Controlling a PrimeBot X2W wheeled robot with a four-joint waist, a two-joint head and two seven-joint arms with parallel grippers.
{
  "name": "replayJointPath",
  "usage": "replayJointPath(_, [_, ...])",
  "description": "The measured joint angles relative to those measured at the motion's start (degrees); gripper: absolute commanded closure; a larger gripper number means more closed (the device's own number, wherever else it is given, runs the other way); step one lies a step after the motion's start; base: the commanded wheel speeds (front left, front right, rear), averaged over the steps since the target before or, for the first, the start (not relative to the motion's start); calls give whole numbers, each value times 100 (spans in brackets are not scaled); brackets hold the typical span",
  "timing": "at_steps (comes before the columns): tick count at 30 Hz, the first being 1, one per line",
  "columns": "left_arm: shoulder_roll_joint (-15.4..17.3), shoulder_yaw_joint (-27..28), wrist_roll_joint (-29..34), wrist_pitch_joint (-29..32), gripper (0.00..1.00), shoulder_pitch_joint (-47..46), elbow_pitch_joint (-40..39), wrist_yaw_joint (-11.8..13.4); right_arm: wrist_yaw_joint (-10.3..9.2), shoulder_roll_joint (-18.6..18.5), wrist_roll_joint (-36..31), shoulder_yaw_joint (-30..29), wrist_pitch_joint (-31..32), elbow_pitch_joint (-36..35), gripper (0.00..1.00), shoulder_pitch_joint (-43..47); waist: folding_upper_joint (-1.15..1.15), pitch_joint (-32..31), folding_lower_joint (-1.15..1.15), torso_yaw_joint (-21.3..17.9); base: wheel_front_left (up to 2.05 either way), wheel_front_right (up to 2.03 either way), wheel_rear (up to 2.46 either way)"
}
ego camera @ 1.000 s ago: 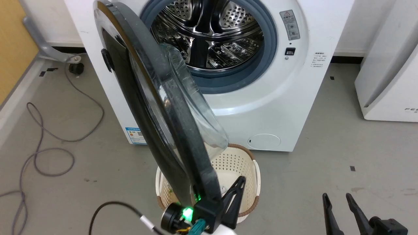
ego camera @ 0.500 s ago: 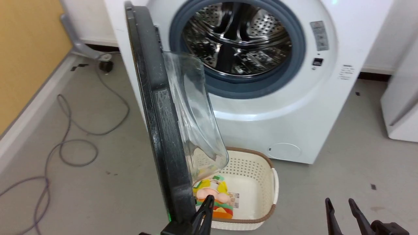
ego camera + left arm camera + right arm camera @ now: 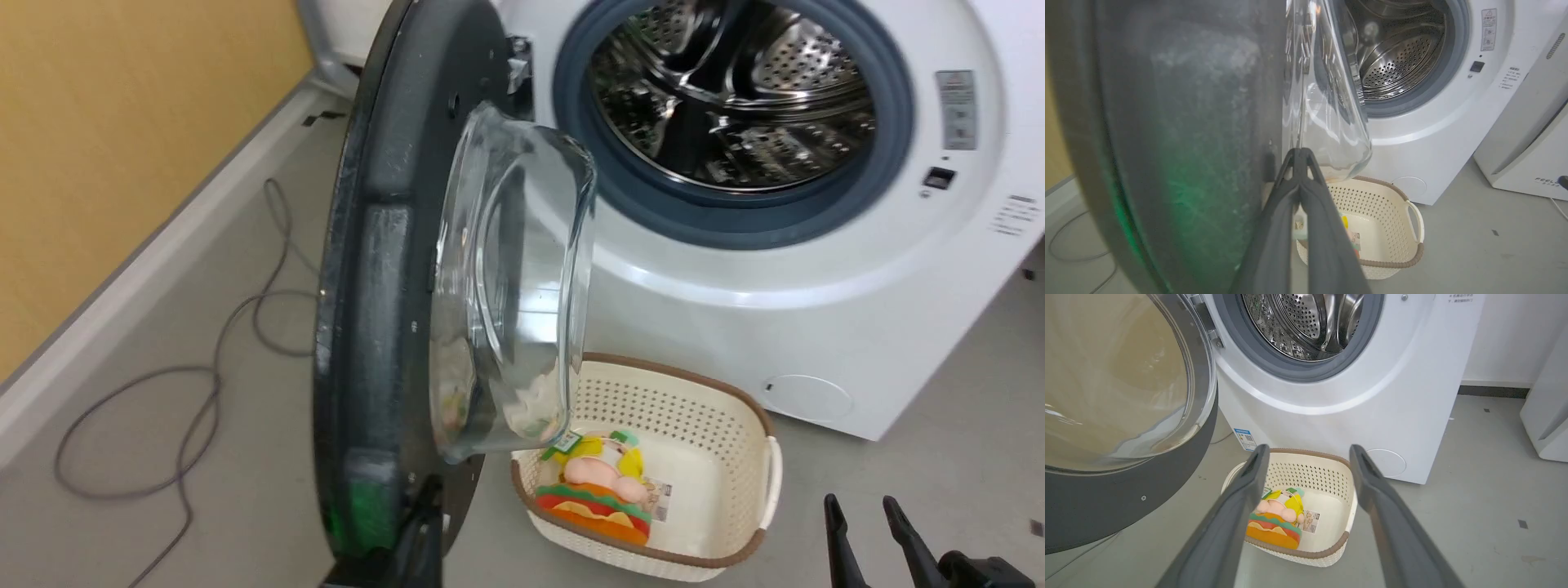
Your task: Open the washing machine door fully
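The washing machine door (image 3: 375, 286) stands swung out from the washing machine (image 3: 816, 343), its outer face hidden. The left pincer (image 3: 1299, 153), fingers pressed together, sits at the door's inner rim; whether it touches is unclear. The right pincer (image 3: 1309, 453) gapes empty. In front of the machine, a basket (image 3: 694, 380) holds a burger toy (image 3: 596, 498).

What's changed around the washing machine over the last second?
The door has swung wider, away from the washing machine, with the shut left gripper at its lower inner rim, uncovering the toy in the basket. The head camera turned too, so the whole view slid. The right gripper stayed open and idle; the basket stayed put.
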Motion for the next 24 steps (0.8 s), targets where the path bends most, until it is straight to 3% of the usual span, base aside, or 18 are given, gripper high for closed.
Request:
replayJointPath(7, [272, 566, -118, -227, 100, -68, 207, 40, 0, 0, -9, -42, 0, -26, 0, -18, 0, 180, 0, 259, 0, 0, 0])
replayJointPath(12, [506, 1112, -271, -369, 100, -395, 538, -118, 0, 1, -74, -81, 1, -68, 0, -71, 0, 357, 0, 302, 0, 0, 0])
replayJointPath(24, [877, 2497, -455, -442, 100, -1178, 1383, -882, -1, 0, -259, -201, 110, -221, 0, -256, 0, 800, 0, 202, 0, 0, 0])
